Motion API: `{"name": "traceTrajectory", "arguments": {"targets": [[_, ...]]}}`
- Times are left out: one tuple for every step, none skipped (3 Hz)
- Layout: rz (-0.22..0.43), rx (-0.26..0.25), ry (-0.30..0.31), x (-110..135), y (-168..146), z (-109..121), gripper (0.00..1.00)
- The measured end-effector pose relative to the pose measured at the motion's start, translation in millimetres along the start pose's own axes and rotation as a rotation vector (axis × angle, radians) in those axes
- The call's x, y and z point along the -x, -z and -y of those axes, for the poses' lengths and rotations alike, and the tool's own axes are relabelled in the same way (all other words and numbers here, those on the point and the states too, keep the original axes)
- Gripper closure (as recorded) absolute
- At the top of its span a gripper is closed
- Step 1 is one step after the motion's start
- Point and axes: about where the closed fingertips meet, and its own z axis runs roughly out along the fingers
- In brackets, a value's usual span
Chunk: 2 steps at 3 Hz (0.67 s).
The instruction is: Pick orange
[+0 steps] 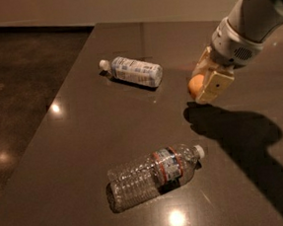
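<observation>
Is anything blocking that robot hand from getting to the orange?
Nothing visible does. The gripper is right at the orange, partly covering it. The white-labelled bottle lies off to the left, the clear bottle nearer the camera, both apart.

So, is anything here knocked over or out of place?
Two bottles lie on their sides on the table: a clear bottle near the front, a labelled bottle farther back. Nothing looks spilled. The gripper holds the orange at the right.
</observation>
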Motion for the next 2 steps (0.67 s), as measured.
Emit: {"name": "traceTrajectory", "arguments": {"targets": [[0.022, -0.021, 0.076, 38.9, 43.6, -6.9, 1.0], [0.023, -0.022, 0.08, 41.4, 46.2, -7.1, 1.0]]}}
